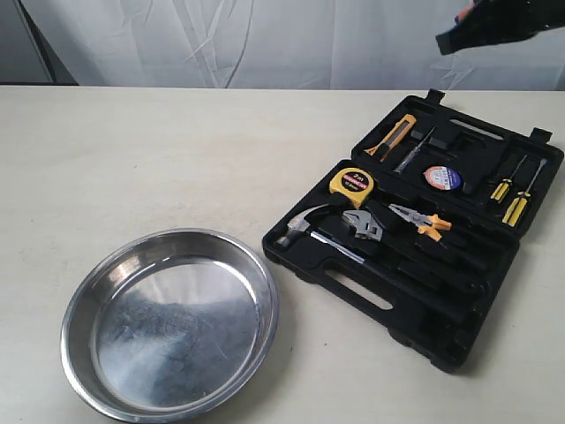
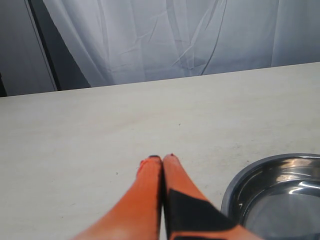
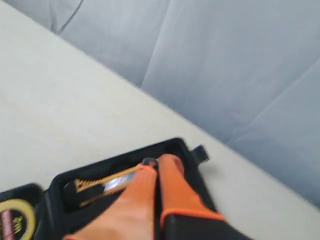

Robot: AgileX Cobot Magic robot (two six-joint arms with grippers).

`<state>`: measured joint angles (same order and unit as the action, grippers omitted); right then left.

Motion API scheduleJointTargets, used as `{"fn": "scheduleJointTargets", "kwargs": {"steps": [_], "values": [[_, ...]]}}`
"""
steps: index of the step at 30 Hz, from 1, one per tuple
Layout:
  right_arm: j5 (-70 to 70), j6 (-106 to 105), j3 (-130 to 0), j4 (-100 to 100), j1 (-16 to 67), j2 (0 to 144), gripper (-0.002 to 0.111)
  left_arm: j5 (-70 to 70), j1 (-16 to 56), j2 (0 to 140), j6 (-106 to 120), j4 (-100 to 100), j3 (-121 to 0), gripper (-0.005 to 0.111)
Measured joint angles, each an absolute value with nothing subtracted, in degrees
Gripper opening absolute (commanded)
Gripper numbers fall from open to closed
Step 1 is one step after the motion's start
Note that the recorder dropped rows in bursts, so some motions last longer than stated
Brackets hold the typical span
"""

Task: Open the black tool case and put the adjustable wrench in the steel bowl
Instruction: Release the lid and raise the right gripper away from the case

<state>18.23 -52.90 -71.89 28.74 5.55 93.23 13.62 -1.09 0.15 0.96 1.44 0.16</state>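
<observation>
The black tool case [image 1: 415, 309] lies open on the right of the table, lid flat behind the tray. The adjustable wrench [image 1: 363, 226], silver head and black handle, rests in the tray between the hammer [image 1: 305, 228] and the pliers [image 1: 422, 221]. The steel bowl [image 1: 168, 322] sits at the front left with nothing in it; its rim [image 2: 235, 187] also shows in the left wrist view. My right gripper [image 3: 158, 162] is shut and holds nothing, raised above the lid's far corner [image 3: 180, 146]; the exterior view shows it at the top right [image 1: 450, 40]. My left gripper [image 2: 161, 158] is shut over bare table beside the bowl.
The case also holds a yellow tape measure [image 1: 352, 185], a yellow utility knife [image 1: 393, 135], a roll of tape [image 1: 441, 177] and two yellow-handled screwdrivers [image 1: 515, 201]. A white curtain [image 1: 265, 40] hangs behind the table. Bare tabletop [image 1: 159, 150] stretches left of the case.
</observation>
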Motion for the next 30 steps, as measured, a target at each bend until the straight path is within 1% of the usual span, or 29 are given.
{"fn": "scheduleJointTargets", "kwargs": {"steps": [3,5,10,17,23,26,28,30], "values": [[11.7,-51.4,-71.9,23.6,7.8,94.4,-0.001,13.6,-1.1,0.1,1.0,1.4,0.2,0.0],[10.3,-49.8,-71.9,21.5,7.8,95.6,-0.001,13.6,-1.1,0.1,1.0,1.4,0.2,0.0],[11.6,-44.9,-71.9,18.0,6.3,98.7,-0.001,13.6,-1.1,0.1,1.0,1.4,0.2,0.0],[11.3,-39.5,-71.9,7.2,4.3,100.3,-0.001,13.6,-1.1,0.1,1.0,1.4,0.2,0.0],[1.8,-39.4,-71.9,-5.3,4.6,100.3,-0.001,13.6,-1.1,0.1,1.0,1.4,0.2,0.0],[-3.3,-39.4,-71.9,-7.4,4.7,100.3,-0.001,13.6,-1.1,0.1,1.0,1.4,0.2,0.0],[-2.4,-39.4,-73.2,-6.7,4.1,100.5,-0.001,13.6,-1.1,0.1,1.0,1.4,0.2,0.0],[2.2,-39.2,-75.3,-5.4,2.8,101.5,-0.001,13.6,-1.1,0.1,1.0,1.4,0.2,0.0]]}}
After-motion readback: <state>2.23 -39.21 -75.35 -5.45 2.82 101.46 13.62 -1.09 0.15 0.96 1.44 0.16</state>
